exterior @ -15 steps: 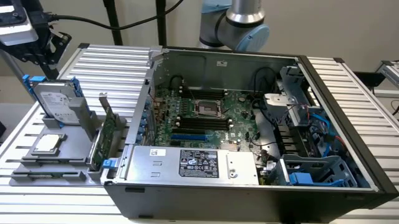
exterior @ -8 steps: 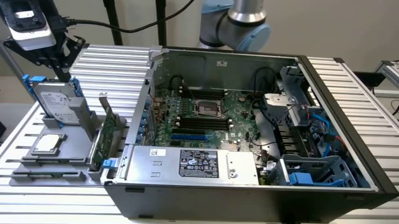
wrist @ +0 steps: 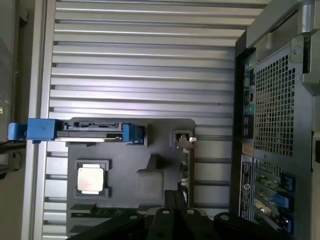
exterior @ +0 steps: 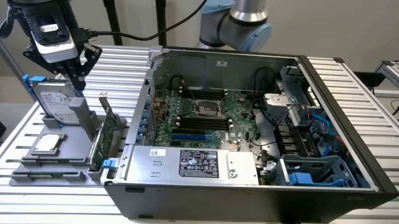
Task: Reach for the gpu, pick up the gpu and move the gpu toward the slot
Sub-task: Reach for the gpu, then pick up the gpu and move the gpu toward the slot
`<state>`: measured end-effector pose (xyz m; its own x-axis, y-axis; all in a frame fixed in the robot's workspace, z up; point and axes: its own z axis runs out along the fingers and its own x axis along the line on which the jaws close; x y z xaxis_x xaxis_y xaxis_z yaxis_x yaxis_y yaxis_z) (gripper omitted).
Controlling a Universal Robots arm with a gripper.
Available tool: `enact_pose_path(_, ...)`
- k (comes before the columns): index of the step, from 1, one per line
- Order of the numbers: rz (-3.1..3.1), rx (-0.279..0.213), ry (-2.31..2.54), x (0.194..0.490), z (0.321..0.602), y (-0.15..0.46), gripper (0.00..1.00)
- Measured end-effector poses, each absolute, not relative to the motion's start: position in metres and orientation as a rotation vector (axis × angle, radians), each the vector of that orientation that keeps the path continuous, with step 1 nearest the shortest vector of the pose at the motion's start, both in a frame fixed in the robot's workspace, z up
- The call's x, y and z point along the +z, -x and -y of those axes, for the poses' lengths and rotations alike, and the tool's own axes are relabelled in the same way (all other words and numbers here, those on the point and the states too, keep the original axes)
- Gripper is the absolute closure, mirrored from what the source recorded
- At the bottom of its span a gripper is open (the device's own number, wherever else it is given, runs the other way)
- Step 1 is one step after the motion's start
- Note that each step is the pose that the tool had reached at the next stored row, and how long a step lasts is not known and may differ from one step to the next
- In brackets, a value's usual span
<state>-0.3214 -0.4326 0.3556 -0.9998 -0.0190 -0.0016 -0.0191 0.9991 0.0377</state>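
Note:
The gpu (exterior: 107, 133) is a thin green card standing on edge in a grey holder (exterior: 68, 161), with its silver bracket (exterior: 103, 103) at the top end. From above it shows edge-on as the gpu (wrist: 186, 167). My gripper (exterior: 79, 86) hangs above the holder, over the gap between the hard drive and the card, a short way from the gpu. Its black fingers (wrist: 171, 202) lie close together and hold nothing. The blue slot (exterior: 188, 137) sits on the motherboard inside the open computer case (exterior: 337, 116).
A silver hard drive with blue rails (exterior: 55, 103) stands upright in the holder beside the gripper. A square silver chip (exterior: 48, 143) lies in the holder's front. The case's rear wall (wrist: 280, 125) rises next to the gpu. The ribbed metal table (wrist: 140, 60) carries everything.

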Motion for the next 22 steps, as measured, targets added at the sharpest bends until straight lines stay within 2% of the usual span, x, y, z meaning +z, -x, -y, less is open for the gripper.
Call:
enact_pose_path(11, -3.133, 0.05, 0.03, 0.345, 0.449, 0.309, 0.89)
enact_pose_path(22, -3.134, 0.049, 0.029, 0.345, 0.45, 0.308, 0.89)
